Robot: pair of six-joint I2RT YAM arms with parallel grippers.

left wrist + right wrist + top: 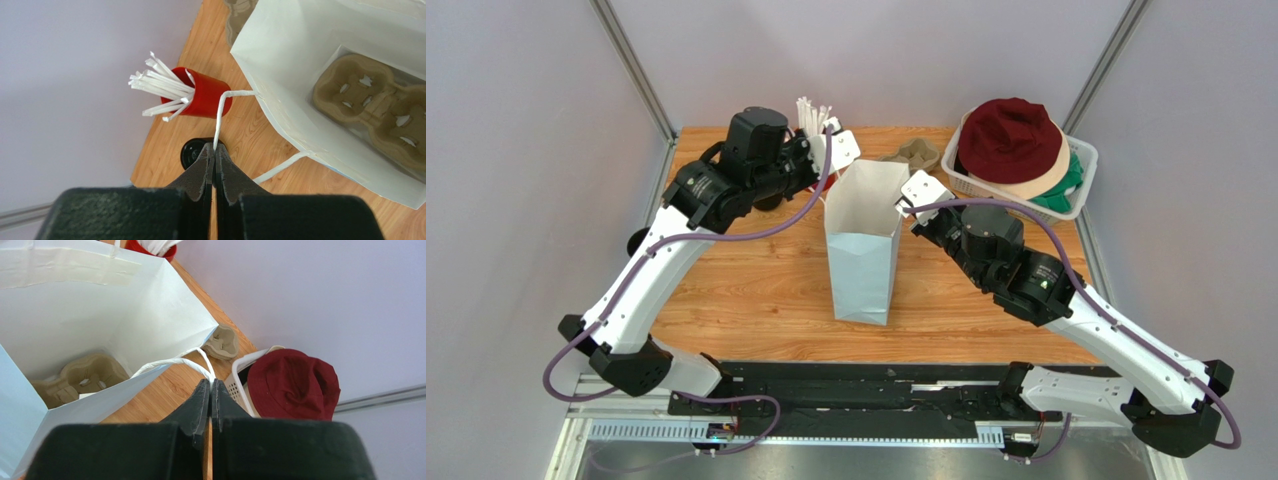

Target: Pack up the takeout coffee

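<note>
A tall white paper bag (pixel 863 250) stands upright and open-mouthed in the middle of the light wooden worktop (pixel 756 280), and both arms reach to its top edge. The left claw (pixel 214 147) is pinched narrow on the bag's left cord handle (pixel 222 107), a white twisted paper loop that runs from the fingertips up to the bag's rim. The right claw (pixel 210 385) is likewise closed tight on the right cord handle (pixel 175 362) on the opposite side.

At the bottom of the bag lies a beige moulded-pulp cup carrier (pixel 375 100), its round pockets facing up. A second beige pulp carrier (pixel 913 155) sits on the worktop behind the bag.

A red cup of white straws (pixel 205 95) stands just beyond the left claw, near the back left corner of the worktop. A black round piece (pixel 192 152) shows just behind the left fingertips, mostly hidden by them. I cannot tell whether it is a lid. The takeout coffee cannot be made out with certainty in any view.

At the back right, a white plastic basket (pixel 1081 160) holds a dark red bucket hat (pixel 1011 135) on top of tan and green fabric
</note>
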